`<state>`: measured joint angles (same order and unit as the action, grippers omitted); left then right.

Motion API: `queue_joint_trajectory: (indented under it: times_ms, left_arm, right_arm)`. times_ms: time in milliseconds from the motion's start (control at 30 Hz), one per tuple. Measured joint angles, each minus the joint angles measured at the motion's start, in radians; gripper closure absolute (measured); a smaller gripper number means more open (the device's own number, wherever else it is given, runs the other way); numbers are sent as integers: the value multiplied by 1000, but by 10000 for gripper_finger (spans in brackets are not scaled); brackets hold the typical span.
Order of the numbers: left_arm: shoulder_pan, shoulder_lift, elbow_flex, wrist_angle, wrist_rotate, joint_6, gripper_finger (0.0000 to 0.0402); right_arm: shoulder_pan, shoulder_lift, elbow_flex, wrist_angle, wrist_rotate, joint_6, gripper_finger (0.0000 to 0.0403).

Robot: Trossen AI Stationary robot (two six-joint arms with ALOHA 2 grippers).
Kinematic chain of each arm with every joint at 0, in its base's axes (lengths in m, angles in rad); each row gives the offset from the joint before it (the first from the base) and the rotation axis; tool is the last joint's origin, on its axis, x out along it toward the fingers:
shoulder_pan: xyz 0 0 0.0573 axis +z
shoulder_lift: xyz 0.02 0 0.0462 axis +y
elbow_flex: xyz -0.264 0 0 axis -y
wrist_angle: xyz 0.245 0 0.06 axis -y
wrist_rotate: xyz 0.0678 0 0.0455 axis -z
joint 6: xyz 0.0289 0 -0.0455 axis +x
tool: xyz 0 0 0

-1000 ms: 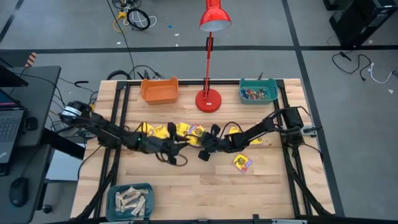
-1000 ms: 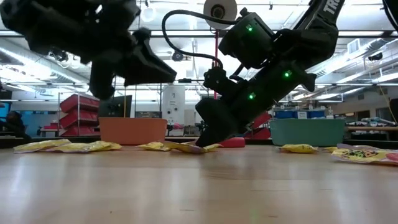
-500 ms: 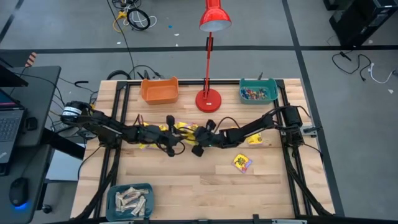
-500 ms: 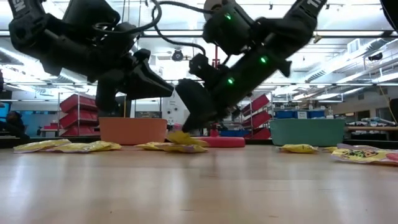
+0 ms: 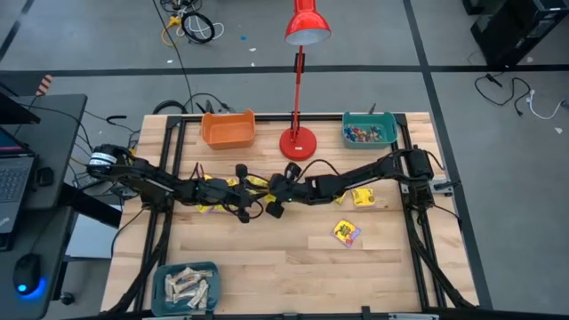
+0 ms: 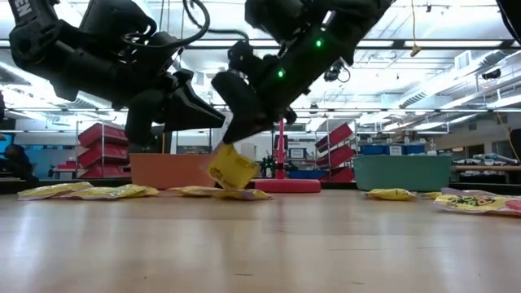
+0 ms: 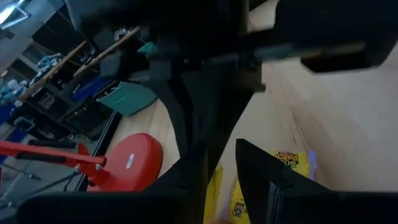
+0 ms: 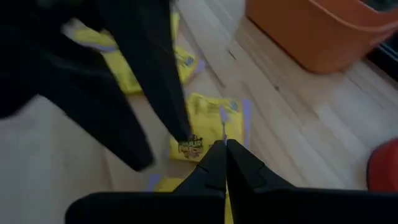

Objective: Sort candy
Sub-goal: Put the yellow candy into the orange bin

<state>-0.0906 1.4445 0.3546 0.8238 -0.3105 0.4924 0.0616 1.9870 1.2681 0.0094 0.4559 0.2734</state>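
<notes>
Several yellow candy packets (image 5: 213,188) lie flat on the wooden table in a row between the arms, with more at the right (image 5: 360,197) and one nearer the front (image 5: 345,233). My right gripper (image 6: 236,134) is shut on one yellow packet (image 6: 234,168) above the table's middle. My left gripper (image 5: 242,203) hangs open and empty just left of it, above the packets. Its two fingers (image 7: 261,174) show spread in the left wrist view. My right gripper pinches the yellow packet by its upper edge (image 6: 231,150) between its two fingertips. The fingers slant down from the table's right. The packet hangs tilted below the fingers, clear of the table and of the packets lying under it (image 8: 208,127).
An orange bin (image 5: 228,130) and a teal bin with small coloured pieces (image 5: 369,132) stand at the far edge, with a red lamp's base (image 5: 298,142) between them. A teal bin of beige bars (image 5: 185,286) stands at the near left.
My right gripper has risen from the table with a yellow packet and gone a little toward the table's left and far edge; the packet is now lifted clear and hangs tilted. My left gripper went slightly toward the far edge, then kept still.
</notes>
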Motion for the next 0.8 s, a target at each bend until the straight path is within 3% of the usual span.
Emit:
queue_joint_trajectory:
  times_ms: [333, 567, 667, 800]
  left_arm:
    - [-3, 0, 0, 3, -18, -158, 314]
    - [-38, -7, 0, -18, -18, -256, 314]
    - [-56, -19, 0, -48, -28, -274, 314]
    - [-70, -39, 1, -59, -51, -293, 314]
  right_arm:
    - [-34, -150, 2, -15, -120, -110, 403]
    - [-23, -168, -7, -207, -243, -184, 403]
    - [-4, -159, -42, -243, -232, -191, 403]
    - [17, -169, -91, -159, -195, -203, 403]
